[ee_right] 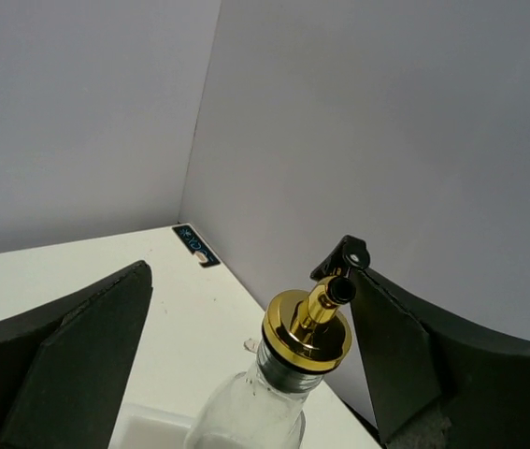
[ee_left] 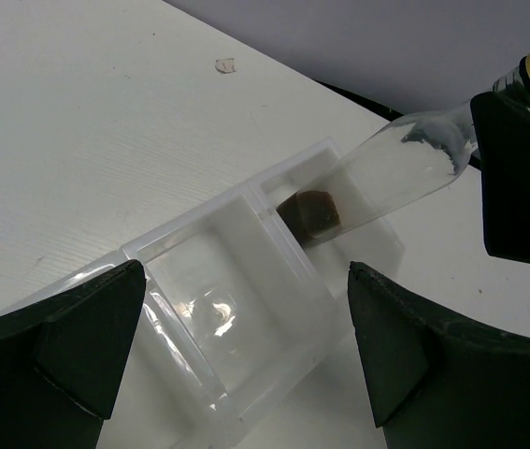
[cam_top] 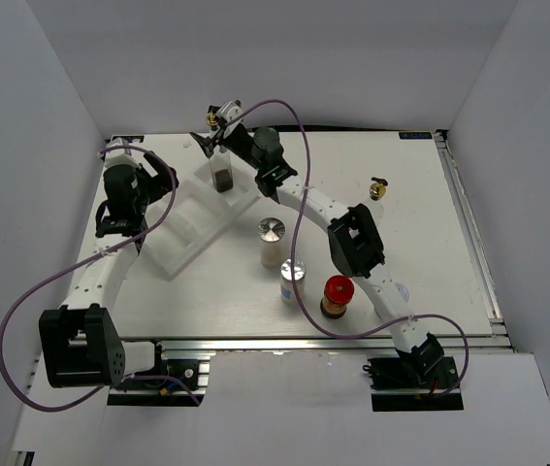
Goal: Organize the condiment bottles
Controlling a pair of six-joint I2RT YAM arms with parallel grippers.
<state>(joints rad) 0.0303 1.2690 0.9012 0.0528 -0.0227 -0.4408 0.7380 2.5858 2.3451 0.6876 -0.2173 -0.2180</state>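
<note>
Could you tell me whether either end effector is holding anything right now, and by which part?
The right end effector isn't holding the glass cruet between its open fingers, base in the rack. The left end effector is open and empty.

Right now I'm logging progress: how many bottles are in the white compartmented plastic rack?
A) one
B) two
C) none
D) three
A: only the tall clear glass cruet with gold pourer sits in the white compartmented plastic rack, the right hand around its neck.
</note>
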